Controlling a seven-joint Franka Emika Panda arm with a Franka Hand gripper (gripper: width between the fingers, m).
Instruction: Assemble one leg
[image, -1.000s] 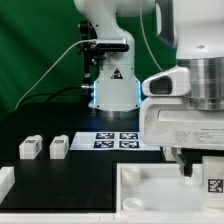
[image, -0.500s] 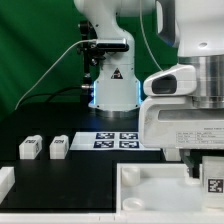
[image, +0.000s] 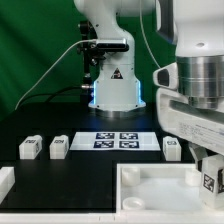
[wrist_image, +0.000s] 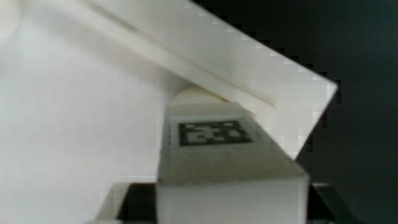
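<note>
My gripper (image: 207, 170) is at the exterior view's lower right, shut on a white leg (image: 211, 182) whose black-and-white tag faces the camera. The leg stands at the right corner of the large white square panel (image: 150, 190). In the wrist view the held leg (wrist_image: 221, 150) runs from between my dark fingers (wrist_image: 139, 200) to the panel's corner (wrist_image: 107, 110), and my gripper (wrist_image: 222, 205) grips its two sides. Whether the leg's end sits in a hole is hidden.
Two spare legs (image: 30, 148) (image: 59, 147) lie at the exterior view's left and a third (image: 172, 148) lies right of the marker board (image: 118, 140). A white part (image: 5, 181) sits at the lower left edge. The robot base (image: 110, 85) stands behind.
My hand has turned in place, still holding the leg. This uncovers the leg lying right of the marker board.
</note>
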